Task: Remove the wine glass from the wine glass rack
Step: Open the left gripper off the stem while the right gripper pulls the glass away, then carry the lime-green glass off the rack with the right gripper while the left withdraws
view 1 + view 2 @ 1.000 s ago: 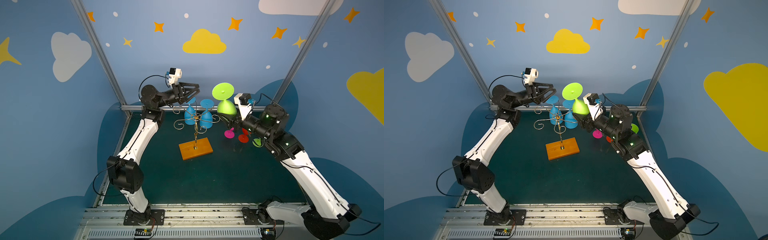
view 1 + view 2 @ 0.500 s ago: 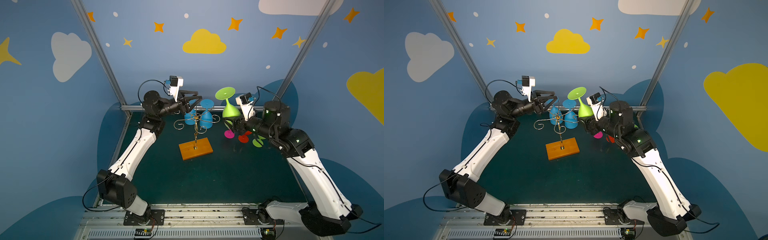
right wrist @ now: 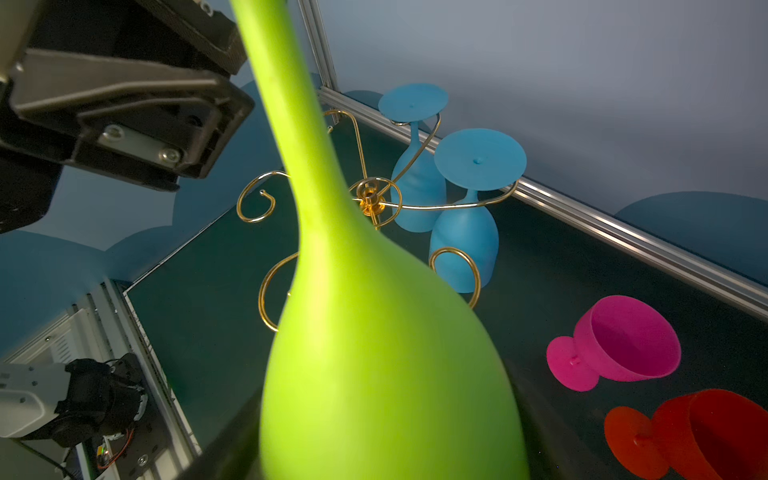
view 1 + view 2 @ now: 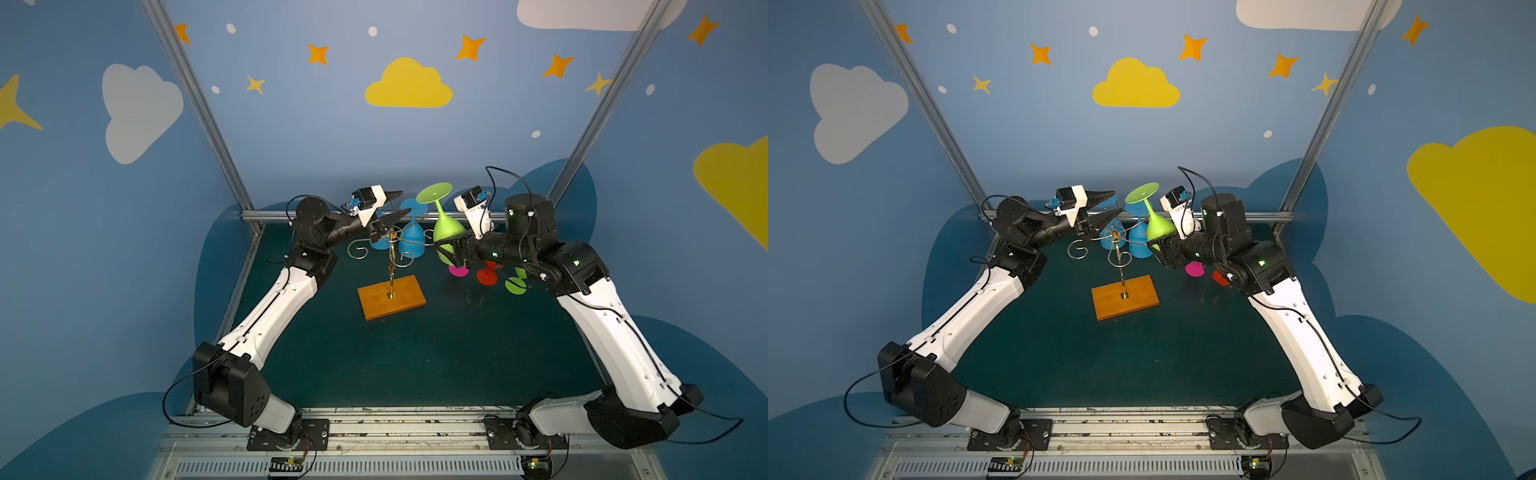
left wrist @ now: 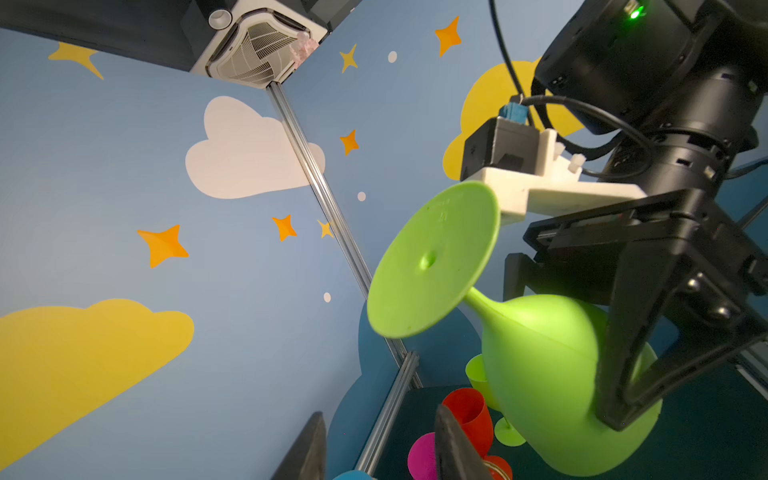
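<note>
My right gripper (image 4: pixel 448 250) is clamped across the bowl of the green wine glass (image 4: pixel 445 228), one finger (image 5: pixel 623 365) down each side. The glass sits upside down in the grip, its stem rising from the jaws and leaning away from the wrist, its round foot at the top. The rack (image 4: pixel 391 266) stands just off the gripper's tips, on the far side of the glass from the wrist. Its nearest curl comes right up to the green bowl, and I cannot tell whether they touch. Two blue glasses (image 3: pixel 463 245) hang bowl-down from curls on the rack's rear side, beyond the hub as my right wrist camera sees it. My left gripper (image 4: pixel 406 201) hovers at the rack's top from the opposite side, jaws parted at a middling gap, the lower tip just above the hub. A pink glass (image 3: pixel 623 340) and a red glass (image 3: pixel 706 432) lie on the mat under my right forearm, with another green one (image 4: pixel 516 282) beside them.
</note>
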